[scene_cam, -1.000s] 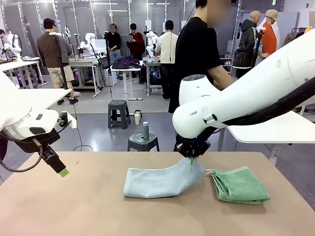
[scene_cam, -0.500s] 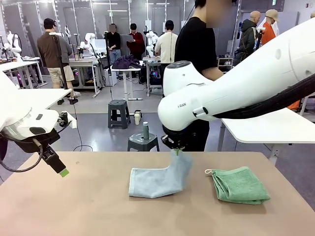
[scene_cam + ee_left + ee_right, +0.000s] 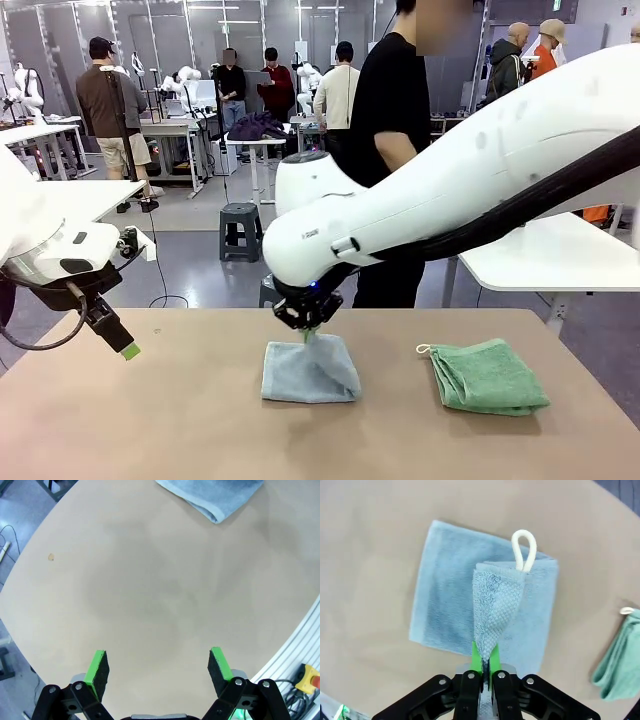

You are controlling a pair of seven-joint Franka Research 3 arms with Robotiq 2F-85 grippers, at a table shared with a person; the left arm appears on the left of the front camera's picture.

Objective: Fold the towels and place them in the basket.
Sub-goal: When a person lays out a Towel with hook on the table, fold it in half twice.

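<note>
Front view: right gripper sits just left of frame center, right arm reaching in from the right edge across the middle; fingers clamped shut on a pinched-up corner of the blue-grey towel, which lies folded over on the table at lower center, its gripped corner lifted into a small peak. Right wrist view confirms it: right gripper at bottom center, green pads pressed together on a cone of terry cloth, rest of the blue-grey towel spread flat as a rough square in the middle of frame, white corner loop sticking up near top center (loop free, touching nothing but the towel). Green towel is folded at lower right of the front view, well apart from the blue one, small white loop at its upper left corner; its edge also shows at the right border of the right wrist view. Left gripper hangs at the left side of the front view above bare table, holding nothing. Left wrist view: left gripper at the bottom edge, fingers spread wide, only tabletop between them; a corner of the blue-grey towel at the top edge, well away
</note>
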